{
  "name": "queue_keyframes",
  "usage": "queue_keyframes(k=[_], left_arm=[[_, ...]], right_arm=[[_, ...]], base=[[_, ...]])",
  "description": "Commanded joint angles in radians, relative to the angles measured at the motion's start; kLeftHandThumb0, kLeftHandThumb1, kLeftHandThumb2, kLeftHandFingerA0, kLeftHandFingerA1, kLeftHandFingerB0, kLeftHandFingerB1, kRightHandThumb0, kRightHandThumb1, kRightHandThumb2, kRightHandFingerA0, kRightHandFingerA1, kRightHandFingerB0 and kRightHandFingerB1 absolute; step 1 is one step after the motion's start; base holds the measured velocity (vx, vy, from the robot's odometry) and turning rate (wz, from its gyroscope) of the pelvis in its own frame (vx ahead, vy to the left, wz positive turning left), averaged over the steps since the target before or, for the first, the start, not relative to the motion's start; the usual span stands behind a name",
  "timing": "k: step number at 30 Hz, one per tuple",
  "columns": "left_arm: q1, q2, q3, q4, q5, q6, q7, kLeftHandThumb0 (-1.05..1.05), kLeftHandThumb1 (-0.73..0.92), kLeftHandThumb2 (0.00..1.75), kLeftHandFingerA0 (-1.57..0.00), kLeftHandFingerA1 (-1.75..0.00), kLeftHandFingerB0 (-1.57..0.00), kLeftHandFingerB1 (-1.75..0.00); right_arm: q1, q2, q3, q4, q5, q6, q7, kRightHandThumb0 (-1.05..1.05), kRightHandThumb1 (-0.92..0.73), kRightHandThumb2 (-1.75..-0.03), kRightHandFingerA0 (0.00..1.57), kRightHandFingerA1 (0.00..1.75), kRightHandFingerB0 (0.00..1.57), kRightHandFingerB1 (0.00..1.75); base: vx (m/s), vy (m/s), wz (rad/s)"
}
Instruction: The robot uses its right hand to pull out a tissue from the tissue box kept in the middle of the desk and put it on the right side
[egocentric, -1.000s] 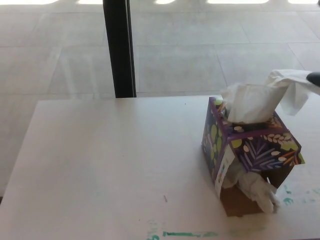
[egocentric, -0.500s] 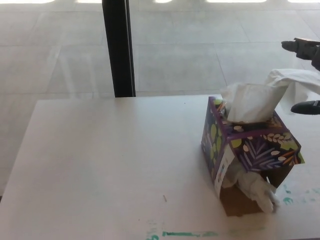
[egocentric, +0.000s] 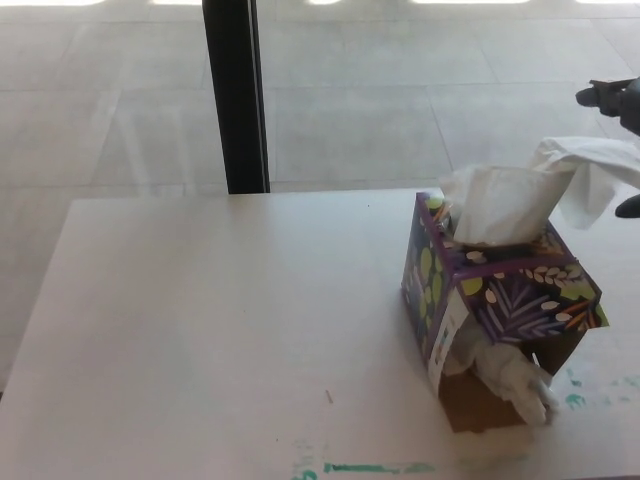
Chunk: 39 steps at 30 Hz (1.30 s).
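The right robot hand (egocentric: 622, 140) is seen only at the frame's right edge, at about two o'clock from the tissue box (egocentric: 497, 300). Two black fingertips show, one above and one below the tissue (egocentric: 590, 175), set apart and not clamped on it. The tissue appears to hang between them, and whether it is touched cannot be told. The left robot hand is not in view.

For the step in hand, the fingers should be closed firmly on the loose outer corner of the tissue, and the pull should be made upward and toward three o'clock, so the sheet slides out through the top slot without tearing and the light box is not dragged or tipped. The sheet is then to be laid flat on the bare table (egocentric: 200, 320) to the right of the box.

The tissue is white, thin and crumpled, rising from the box top and stretched toward the right edge. The box is purple with a leaf pattern, standing at the table's right half; its front is torn open, and more tissue spills out there.
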Motion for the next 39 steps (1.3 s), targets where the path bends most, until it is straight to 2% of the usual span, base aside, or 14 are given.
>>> queue_keyframes(k=[1,3,10,11,12,14,15,16,23,25,31,35,38,39], left_arm=[[0.018,0.026,0.001,0.023,-0.009,-0.061,-0.024,-0.86,0.73,1.17,-0.81,-1.13,-0.70,-1.08],[0.025,0.028,-0.004,0.025,-0.002,-0.074,-0.021,-0.84,0.91,0.67,-0.74,-1.29,-0.59,-1.24],[0.033,0.022,-0.002,0.026,-0.006,-0.088,-0.023,-0.85,0.90,0.67,-0.76,-1.31,-0.59,-1.26],[0.034,0.021,-0.001,0.024,-0.009,-0.089,-0.024,-0.85,0.90,0.67,-0.76,-1.31,-0.59,-1.26],[0.039,0.021,-0.005,0.022,-0.005,-0.085,-0.022,-0.82,0.70,1.16,-0.83,-1.12,-0.67,-1.05],[0.038,0.024,-0.013,0.033,0.007,-0.102,-0.018,-0.82,0.71,1.16,-0.84,-1.12,-0.65,-1.04],[0.034,0.027,-0.017,0.040,0.012,-0.102,-0.014,-0.87,0.92,0.68,-0.73,-1.27,-0.54,-1.23],[0.029,0.022,-0.014,0.035,0.004,-0.094,-0.020,-0.86,0.92,0.67,-0.73,-1.29,-0.55,-1.24],[0.026,0.025,-0.015,0.020,-0.001,-0.087,-0.033,-0.87,0.92,0.68,-0.71,-1.30,-0.55,-1.24],[0.031,0.029,-0.026,0.014,0.013,-0.099,-0.023,-0.83,0.70,1.16,-0.79,-1.12,-0.64,-1.05],[0.035,0.027,-0.030,-0.002,-0.001,-0.082,-0.029,-0.86,0.71,1.15,-0.74,-1.09,-0.65,-1.06],[0.037,0.026,-0.029,-0.006,-0.007,-0.084,-0.037,-0.89,0.92,0.69,-0.72,-1.29,-0.57,-1.26],[0.022,0.027,-0.025,0.006,-0.011,-0.074,-0.035,-0.92,0.71,0.96,-0.79,-1.19,-0.65,-1.11],[0.021,0.031,-0.032,0.010,-0.001,-0.078,-0.034,-0.88,0.92,0.70,-0.73,-1.28,-0.57,-1.23]], right_arm=[[-0.074,0.057,0.055,0.122,-0.231,-0.097,-0.265,-0.52,-0.46,-0.71,0.12,0.50,0.15,0.40],[-0.077,0.067,0.061,0.141,-0.240,-0.112,-0.292,-0.44,-0.55,-0.58,0.19,0.47,0.20,0.31],[-0.037,0.105,0.014,0.198,-0.189,-0.190,-0.436,-0.40,-0.61,-0.58,0.63,0.84,0.35,0.37],[-0.032,0.108,0.014,0.197,-0.191,-0.186,-0.435,-0.40,-0.61,-0.58,0.63,0.84,0.35,0.37],[-0.018,0.116,0.018,0.196,-0.194,-0.178,-0.436,-0.48,-0.59,-0.57,0.68,0.90,0.31,0.37],[-0.006,0.128,0.017,0.200,-0.190,-0.177,-0.445,-0.51,-0.57,-0.57,0.68,0.87,0.32,0.35],[-0.001,0.137,0.016,0.203,-0.190,-0.174,-0.448,-0.53,-0.56,-0.57,0.66,0.86,0.31,0.36],[0.001,0.142,0.011,0.206,-0.184,-0.174,-0.445,-0.57,-0.46,-0.80,0.68,0.90,0.25,0.46],[0.008,0.160,0.014,0.260,-0.191,-0.223,-0.483,-0.44,-0.65,-0.59,0.80,1.28,0.34,0.40],[0.017,0.156,-0.002,0.273,-0.168,-0.258,-0.480,-0.36,-0.72,-0.61,0.87,1.35,0.40,0.39],[0.063,0.160,-0.036,0.283,-0.174,-0.286,-0.503,-0.27,-0.75,-0.70,0.92,1.59,0.84,0.51],[0.088,0.159,-0.053,0.279,-0.175,-0.312,-0.489,-0.28,-0.72,-0.67,0.93,1.57,0.93,0.63],[0.122,0.162,-0.069,0.280,-0.191,-0.325,-0.571,-0.25,-0.79,-0.71,0.87,1.72,0.75,1.33],[0.136,0.164,-0.081,0.277,-0.185,-0.339,-0.593,-0.20,-0.73,-0.82,0.85,1.73,0.70,1.53]], base=[[0.00,0.000,0.00],[0.00,0.000,0.00],[0.00,0.000,0.00],[0.00,0.000,0.00],[0.00,0.000,0.00],[0.00,0.000,0.00],[0.00,0.000,0.00],[0.00,0.000,0.00],[0.00,0.000,0.00],[0.00,0.000,0.00],[0.00,0.000,0.00],[0.00,0.000,0.00],[0.00,0.000,0.00],[0.00,0.000,0.00]])
